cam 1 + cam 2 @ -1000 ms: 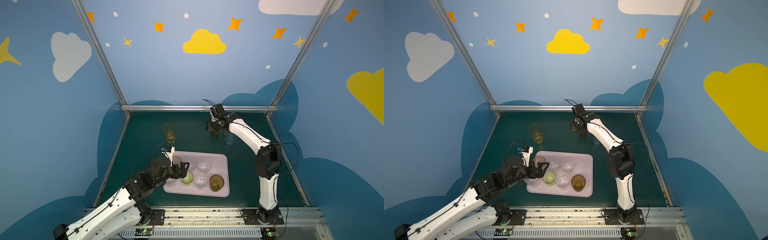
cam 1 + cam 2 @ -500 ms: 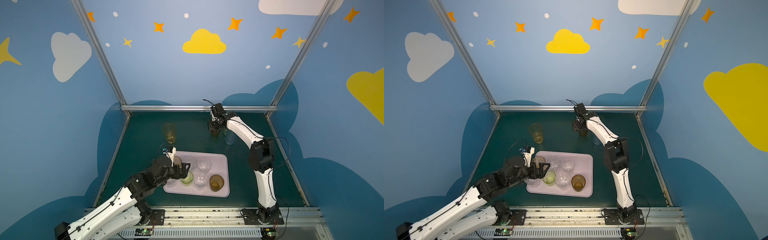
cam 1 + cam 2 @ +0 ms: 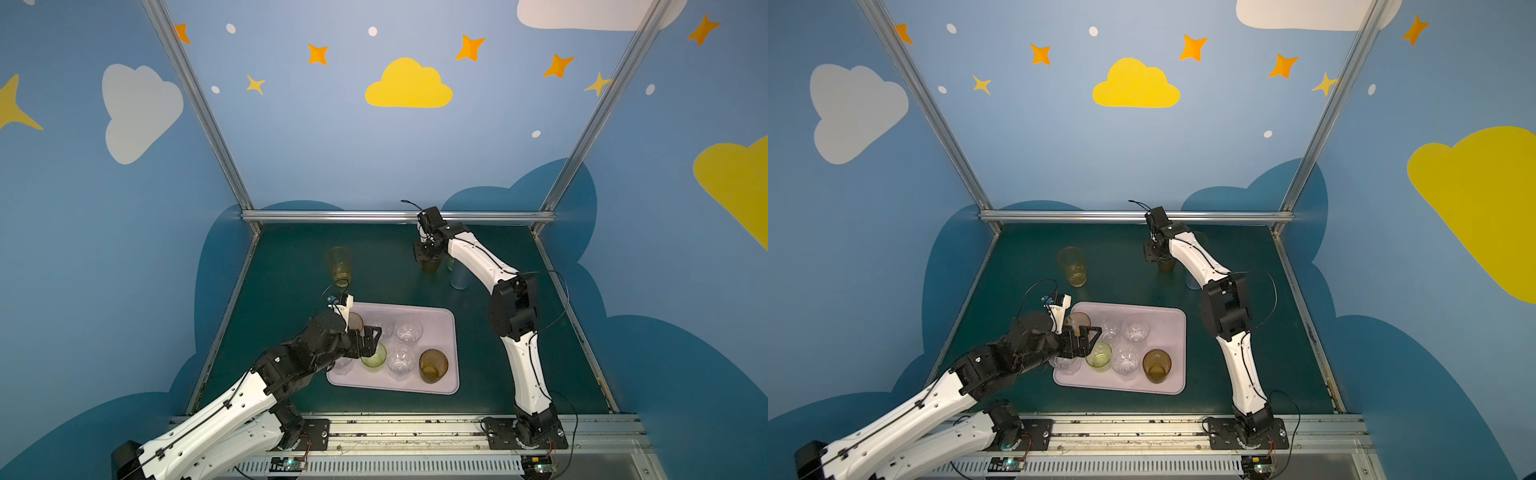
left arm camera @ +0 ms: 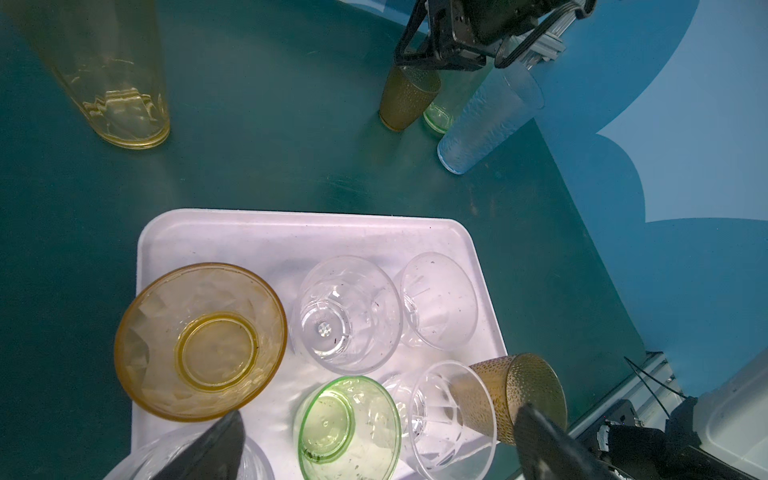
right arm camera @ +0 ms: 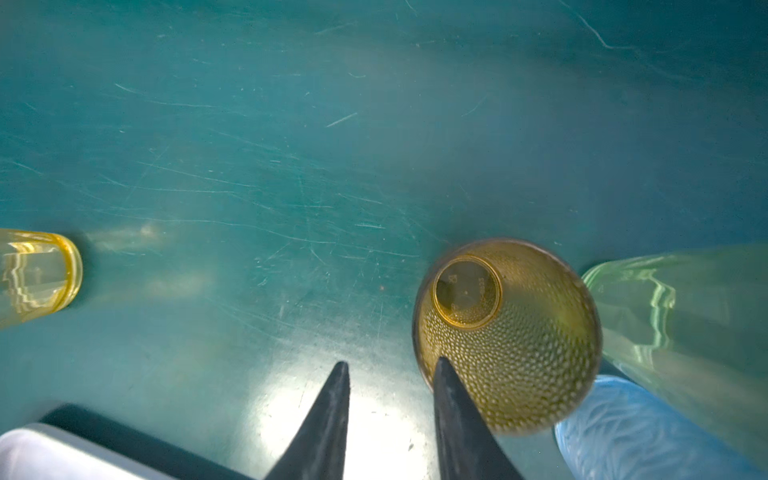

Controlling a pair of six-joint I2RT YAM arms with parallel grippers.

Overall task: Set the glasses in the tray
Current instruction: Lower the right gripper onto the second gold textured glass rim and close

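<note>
The right gripper (image 5: pixel 390 363) stands partly spread astride the rim of a brown dotted glass (image 5: pixel 511 345) on the table (image 5: pixel 291 145), one finger over its mouth, the other outside and clear of the wall, so nothing is clamped. A tall green glass (image 5: pixel 673 316) and a blue glass (image 5: pixel 631 432) stand just beyond the brown one. The left gripper (image 4: pixel 380 413) hangs spread wide and empty above the tray (image 4: pixel 291 232), a short green glass (image 4: pixel 345 419) directly beneath it and an orange glass (image 4: pixel 199 340) beside

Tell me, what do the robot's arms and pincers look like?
The left arm and right arm have smooth white shells joined by chunky black joints, with thin black cables looping alongside. The left pincer and right pincer are black, each with two tapering pointed fingers. No markings are legible.
</note>
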